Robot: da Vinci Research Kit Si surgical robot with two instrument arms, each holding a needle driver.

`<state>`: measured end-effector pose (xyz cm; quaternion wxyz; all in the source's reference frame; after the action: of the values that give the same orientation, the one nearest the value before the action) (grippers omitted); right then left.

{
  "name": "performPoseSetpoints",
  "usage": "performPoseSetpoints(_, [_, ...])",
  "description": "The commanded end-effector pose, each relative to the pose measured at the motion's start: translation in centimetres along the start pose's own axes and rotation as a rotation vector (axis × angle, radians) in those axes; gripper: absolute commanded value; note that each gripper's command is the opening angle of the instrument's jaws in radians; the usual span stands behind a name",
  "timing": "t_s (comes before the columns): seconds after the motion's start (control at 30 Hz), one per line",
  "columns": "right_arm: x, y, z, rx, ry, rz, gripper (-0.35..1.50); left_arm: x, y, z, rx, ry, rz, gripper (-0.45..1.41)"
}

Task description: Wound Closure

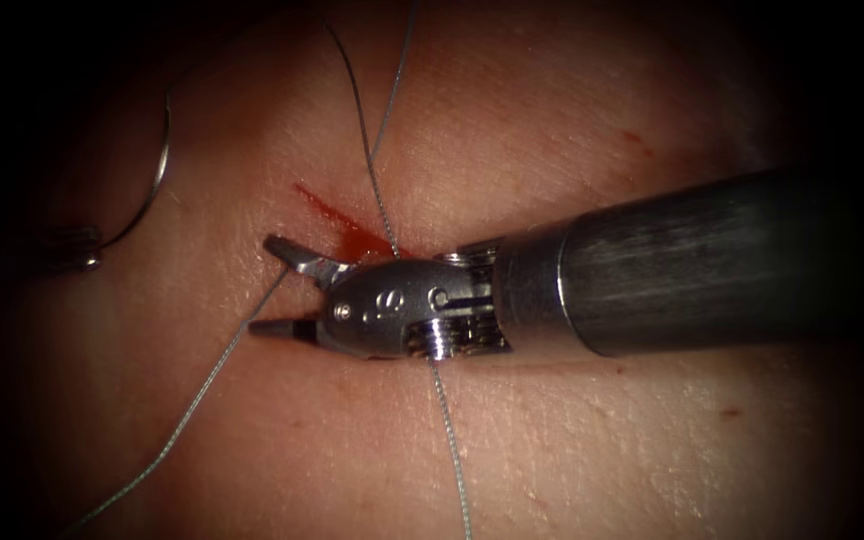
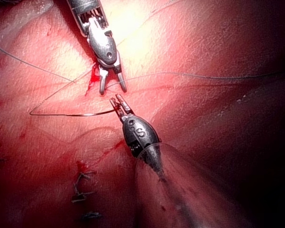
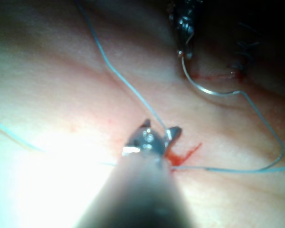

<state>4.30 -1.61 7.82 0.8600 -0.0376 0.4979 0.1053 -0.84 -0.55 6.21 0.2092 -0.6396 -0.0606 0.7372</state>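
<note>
While the right tool (image 1: 274, 290) hovers with its jaws spread over the red fluid (image 1: 352, 225) on the tissue (image 1: 572, 440), a thread (image 1: 222, 365) strand runs between them; the left tool (image 2: 118, 103) pinches the needle (image 2: 69, 114) near 1 end, clear of the tissue, left of the cut.

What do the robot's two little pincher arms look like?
Both end in shiny silver metal tools with a rounded wrist, stamped marks and two small pointed jaws: the right arm's tool, on a dark grey tube shaft, and the left arm's tool. The left one grips the thin curved steel needle near one end, outside the pale pork tissue; the right holds nothing.
</note>
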Motion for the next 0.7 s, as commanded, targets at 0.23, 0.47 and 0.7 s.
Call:
performPoseSetpoints(0.23, [0.06, -0.17, 0.05, 0.087, 0.044, -0.006, -0.35, -0.08, 0.03, 0.04, -0.002, 0.001, -0.002, -0.45])
performPoseSetpoints(0.47, [0.20, -0.34, 0.08, 0.097, 0.050, -0.011, -0.35, -0.08, 0.03, 0.04, -0.003, 0.001, -0.002, -0.45])
performPoseSetpoints(0.7, [0.34, -0.54, 0.06, 0.118, 0.064, -0.018, -0.35, -0.08, 0.03, 0.04, -0.003, 0.001, -0.002, -0.45])
